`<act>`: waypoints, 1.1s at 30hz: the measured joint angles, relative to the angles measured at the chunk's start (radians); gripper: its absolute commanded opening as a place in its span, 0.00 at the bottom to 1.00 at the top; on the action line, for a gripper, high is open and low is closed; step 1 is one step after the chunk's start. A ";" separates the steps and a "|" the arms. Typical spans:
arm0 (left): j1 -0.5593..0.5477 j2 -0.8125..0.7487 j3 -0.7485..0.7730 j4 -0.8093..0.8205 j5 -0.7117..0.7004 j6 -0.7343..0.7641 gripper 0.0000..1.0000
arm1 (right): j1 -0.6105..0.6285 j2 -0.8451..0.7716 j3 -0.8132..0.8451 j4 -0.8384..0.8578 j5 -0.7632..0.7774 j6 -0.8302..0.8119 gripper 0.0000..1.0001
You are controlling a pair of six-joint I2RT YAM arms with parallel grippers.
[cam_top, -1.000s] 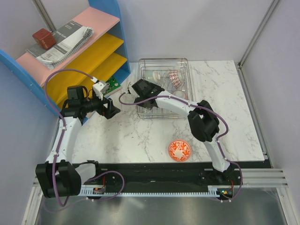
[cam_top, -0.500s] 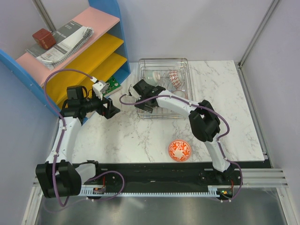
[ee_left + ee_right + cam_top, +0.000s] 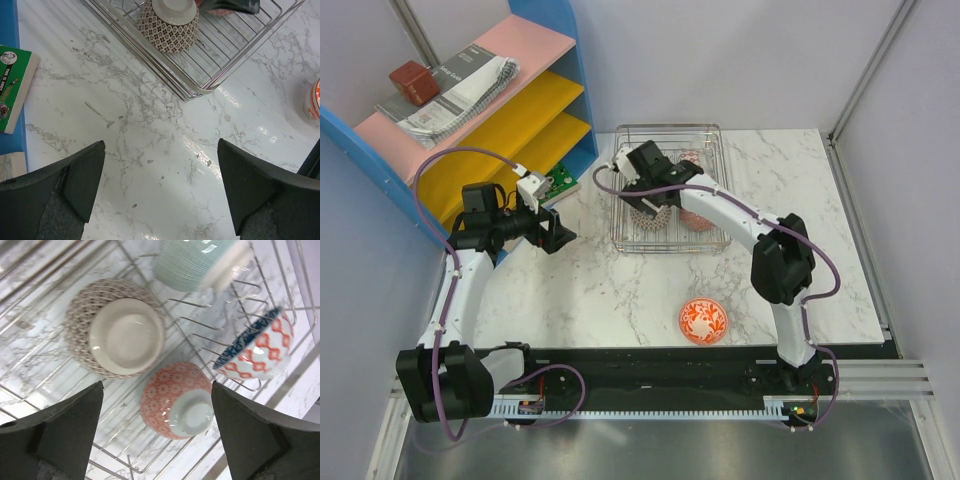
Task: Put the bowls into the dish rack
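Note:
The silver wire dish rack (image 3: 672, 248) stands at the back middle of the table. Four bowls lie in the rack (image 3: 200, 320): a grey patterned bowl (image 3: 117, 330) upside down, a pale green bowl (image 3: 197, 262), a blue-and-red patterned bowl (image 3: 257, 347) on its side, and a red patterned bowl (image 3: 177, 400). My right gripper (image 3: 157, 386) hovers open above them with nothing held, over the rack's left half (image 3: 655, 195). A red-orange floral bowl (image 3: 703, 321) sits on the table near the front edge. My left gripper (image 3: 558, 232) stands open and empty over bare marble (image 3: 161, 185), left of the rack (image 3: 200, 90).
A blue-framed shelf (image 3: 520, 110) with pink and yellow boards stands at the back left, holding a notebook and a red block. A green book (image 3: 560, 182) lies at its foot, also at the left edge of the left wrist view (image 3: 12, 85). Grey walls enclose the table.
My right gripper has moved from the rack's front-left corner back over its left half, and the grey patterned bowl now shows uncovered there. The left arm has not moved.

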 measured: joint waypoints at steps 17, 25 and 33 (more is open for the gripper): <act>0.006 0.000 -0.008 0.002 0.022 -0.001 1.00 | -0.106 0.093 0.034 0.038 0.083 0.049 0.98; 0.008 0.000 -0.016 0.002 0.024 -0.001 1.00 | -0.096 0.153 0.059 0.032 0.084 0.059 0.98; 0.008 0.000 -0.017 0.002 0.026 -0.001 1.00 | -0.078 0.166 0.116 0.047 0.107 0.063 0.98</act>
